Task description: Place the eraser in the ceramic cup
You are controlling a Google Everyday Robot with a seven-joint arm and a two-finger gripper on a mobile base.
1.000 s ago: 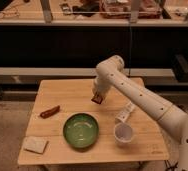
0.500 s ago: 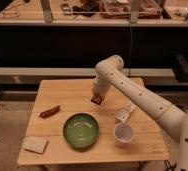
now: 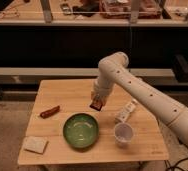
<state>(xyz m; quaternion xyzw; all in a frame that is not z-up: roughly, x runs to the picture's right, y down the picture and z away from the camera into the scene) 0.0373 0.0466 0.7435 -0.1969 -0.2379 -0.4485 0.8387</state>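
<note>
Camera view: the gripper (image 3: 97, 101) hangs over the counter (image 3: 62, 90) just behind the green bowl (image 3: 81, 131), its jaws clenched on the eraser (image 3: 95, 105) (reddish-brown, clear of the wood). The ceramic cup (image 3: 123, 133) stands beside the bowl, near a white tube (image 3: 126, 112).

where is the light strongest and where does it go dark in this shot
Camera view: warm light falls on the table and the white arm; the band behind the table is almost black. Camera view: the gripper, shut on the eraser above the table just beyond the green bowl, looks dim under the arm.
</note>
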